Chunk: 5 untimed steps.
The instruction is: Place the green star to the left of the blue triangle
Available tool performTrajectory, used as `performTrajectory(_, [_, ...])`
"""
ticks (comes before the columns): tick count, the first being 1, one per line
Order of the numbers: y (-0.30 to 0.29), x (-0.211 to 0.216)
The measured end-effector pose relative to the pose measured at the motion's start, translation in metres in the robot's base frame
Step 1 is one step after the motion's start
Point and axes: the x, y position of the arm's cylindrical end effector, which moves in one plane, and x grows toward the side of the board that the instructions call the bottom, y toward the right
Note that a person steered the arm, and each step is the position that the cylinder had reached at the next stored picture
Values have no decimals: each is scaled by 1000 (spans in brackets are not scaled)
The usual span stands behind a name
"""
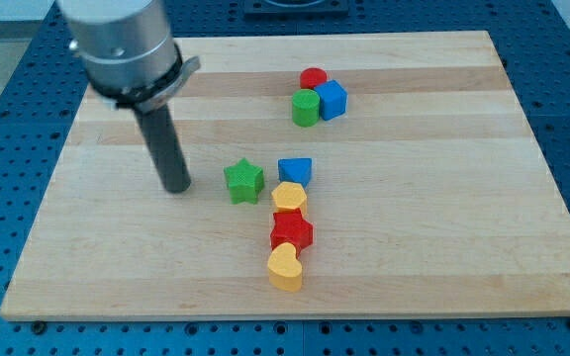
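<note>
No brand, label or writing can be read anywhere in the camera view. The arm carries no fingers at all, so there is nothing to stand wide, narrow or closed on a block; it ends in a straight dark rod, and my tip (177, 188) rests on the wooden bench (443, 237) touching no block.

The green star (243, 181) lies near the middle of the bench, just to the view's right of my tip with a small gap of bare wood between them. The blue triangle (295, 171) sits just beside the star on the view's right, a narrow gap apart and slightly nearer the view's top.

Below the triangle a column of three blocks runs toward the view's bottom: a yellow block (289, 197) of rounded, many-sided shape touching the triangle's lower edge, then a red star (291, 231) against it, then a yellow heart (285, 267) against the red star.

Toward the view's top, well apart from these, three blocks cluster together: a red cylinder (312, 78) at the back, a green cylinder (306, 108) in front of it, and a blue cube (332, 99) touching both on the view's right.

Around the bench lies a blue perforated surface (8, 119).
</note>
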Motion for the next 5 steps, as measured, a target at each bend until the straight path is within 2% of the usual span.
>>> performTrajectory(3, [46,7])
performTrajectory(5, [51,-3])
